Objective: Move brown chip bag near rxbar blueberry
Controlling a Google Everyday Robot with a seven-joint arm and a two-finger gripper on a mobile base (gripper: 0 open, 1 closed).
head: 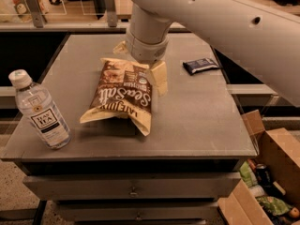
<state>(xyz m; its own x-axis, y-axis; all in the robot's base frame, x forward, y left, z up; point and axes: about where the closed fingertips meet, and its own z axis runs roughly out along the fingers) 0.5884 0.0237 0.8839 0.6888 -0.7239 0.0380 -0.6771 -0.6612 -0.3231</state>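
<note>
The brown chip bag lies flat on the grey table, left of the middle, with its "Sea Salt" lettering upside down to me. The rxbar blueberry, a small dark navy bar, lies at the table's back right, well apart from the bag. My gripper hangs from the white arm right over the bag's far top edge. Its cream fingers are spread, one at the bag's right top corner and one behind its left top corner. The wrist hides little of the bag's top edge.
A clear water bottle with a white cap stands at the table's front left corner. An open cardboard box with cans and wrappers sits on the floor at the right. Drawers run below the tabletop. A shelf rail crosses behind the table.
</note>
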